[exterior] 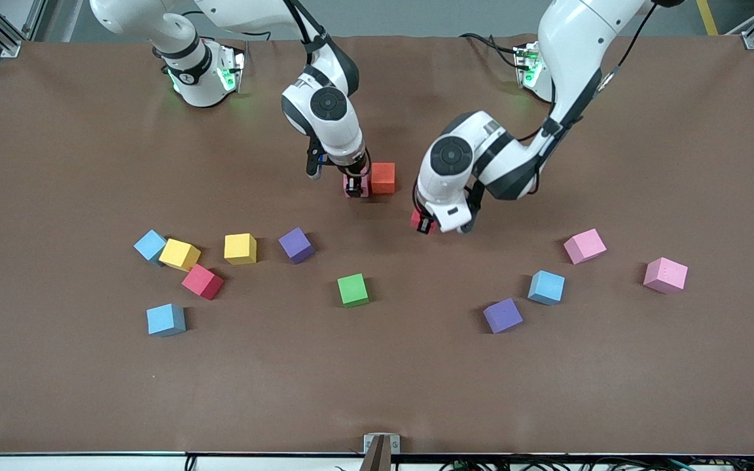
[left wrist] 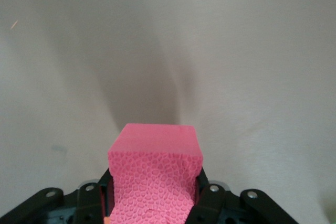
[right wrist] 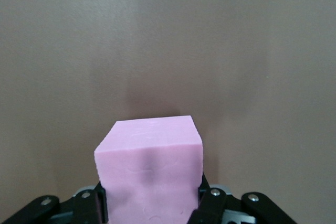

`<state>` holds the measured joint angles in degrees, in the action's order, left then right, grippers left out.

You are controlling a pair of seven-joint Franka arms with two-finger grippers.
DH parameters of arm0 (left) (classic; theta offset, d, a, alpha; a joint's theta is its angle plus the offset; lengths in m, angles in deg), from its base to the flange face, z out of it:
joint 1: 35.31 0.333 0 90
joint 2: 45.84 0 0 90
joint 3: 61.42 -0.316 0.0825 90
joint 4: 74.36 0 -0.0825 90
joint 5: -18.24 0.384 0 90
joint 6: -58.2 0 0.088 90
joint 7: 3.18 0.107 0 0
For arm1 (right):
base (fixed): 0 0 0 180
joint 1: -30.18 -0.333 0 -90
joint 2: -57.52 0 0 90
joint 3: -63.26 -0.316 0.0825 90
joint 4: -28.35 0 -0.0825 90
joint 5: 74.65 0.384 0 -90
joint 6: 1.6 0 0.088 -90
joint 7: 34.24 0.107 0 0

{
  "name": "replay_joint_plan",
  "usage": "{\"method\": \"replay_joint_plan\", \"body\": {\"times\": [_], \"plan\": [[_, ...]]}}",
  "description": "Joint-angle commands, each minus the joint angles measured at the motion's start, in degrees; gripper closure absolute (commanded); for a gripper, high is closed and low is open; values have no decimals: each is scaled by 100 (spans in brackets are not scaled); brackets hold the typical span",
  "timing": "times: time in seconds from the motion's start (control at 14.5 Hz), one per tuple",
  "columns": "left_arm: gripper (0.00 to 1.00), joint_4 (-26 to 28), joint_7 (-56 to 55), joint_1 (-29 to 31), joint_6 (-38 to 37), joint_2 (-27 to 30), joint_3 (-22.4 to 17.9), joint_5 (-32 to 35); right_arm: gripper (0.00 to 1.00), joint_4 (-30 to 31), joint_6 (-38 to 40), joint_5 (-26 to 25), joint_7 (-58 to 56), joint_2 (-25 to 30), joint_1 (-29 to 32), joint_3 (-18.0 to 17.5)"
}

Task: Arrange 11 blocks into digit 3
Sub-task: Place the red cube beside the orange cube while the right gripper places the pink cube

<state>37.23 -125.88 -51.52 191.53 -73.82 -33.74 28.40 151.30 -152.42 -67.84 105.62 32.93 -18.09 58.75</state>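
Observation:
My right gripper [exterior: 356, 188] is shut on a pale pink block [right wrist: 149, 166], which it holds right against the orange block [exterior: 383, 178] on the side toward the right arm's end of the table. My left gripper [exterior: 424, 224] is shut on a red block [left wrist: 155, 161] low over bare table, a little toward the left arm's end from the orange block. In both wrist views the held block fills the space between the fingers. No digit 3 figure shows on the table.
Loose blocks lie nearer the front camera: light blue [exterior: 150, 245], yellow [exterior: 179, 254], yellow [exterior: 240, 248], purple [exterior: 296, 244], red [exterior: 202, 281], light blue [exterior: 166, 320], green [exterior: 353, 290], purple [exterior: 502, 315], light blue [exterior: 546, 287], pink [exterior: 584, 246], pink [exterior: 665, 275].

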Motion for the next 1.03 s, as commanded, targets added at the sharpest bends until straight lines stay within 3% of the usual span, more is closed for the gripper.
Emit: {"method": "replay_joint_plan", "body": {"times": [0.0, 0.21, 0.96], "plan": [[80, 977, -1322, 48, 639, 575, 219, -58, 65, 247, -123, 93, 120, 182, 11, -94], [80, 1312, -2301, -5, 1098, 619, 325, -32, 65, 247, -123, 101, 129, 173, 2, -94], [80, 1418, -3006, -304, 1143, 347, 334, -49, 62, 150, -35, 93, 129, 85, -24, -94]]}}
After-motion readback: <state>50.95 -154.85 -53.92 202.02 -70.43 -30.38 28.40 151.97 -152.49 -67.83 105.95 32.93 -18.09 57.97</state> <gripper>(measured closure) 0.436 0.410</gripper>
